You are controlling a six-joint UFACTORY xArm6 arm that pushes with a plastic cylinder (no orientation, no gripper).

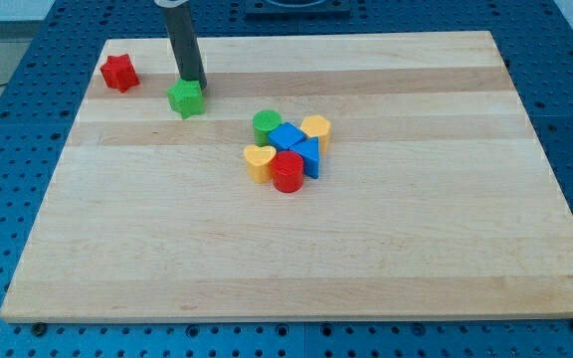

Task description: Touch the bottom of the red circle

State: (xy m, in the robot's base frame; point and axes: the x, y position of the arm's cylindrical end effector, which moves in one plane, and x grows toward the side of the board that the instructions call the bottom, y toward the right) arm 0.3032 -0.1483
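Worktop: a pale wooden board [386, 259] lies on a blue perforated surface [8, 149] that shows around all its edges.
Rod: a straight dark rod comes down from the top edge of the frame, left of centre, leaning slightly.
My tip: my tip [195, 83] rests on the worktop in the upper left of the frame, just at the upper right edge of the green star, touching it or very nearly so; I cannot tell which.
Claw: the arm carries no claw, only the rod, so there is nothing wide, narrow or holding.
Green star: the green star [185, 98] sits alone in the upper left, apart from the cluster.
Red star: the red star [118, 73] lies near the worktop's upper left corner, left of the green star and apart from it.
Red circle: the red circle [287, 171] stands at the bottom of a tight cluster just left of the frame's centre, well apart from my tip, down and to its right.
Cluster, left: a yellow heart [259, 160] touches the red circle's left side.
Cluster, top: a green circle [266, 125] sits at the upper left, a yellow block [315, 128] at the upper right.
Cluster, middle: a blue block [286, 136] lies between them, and a blue triangle [308, 156] is just right of the red circle.
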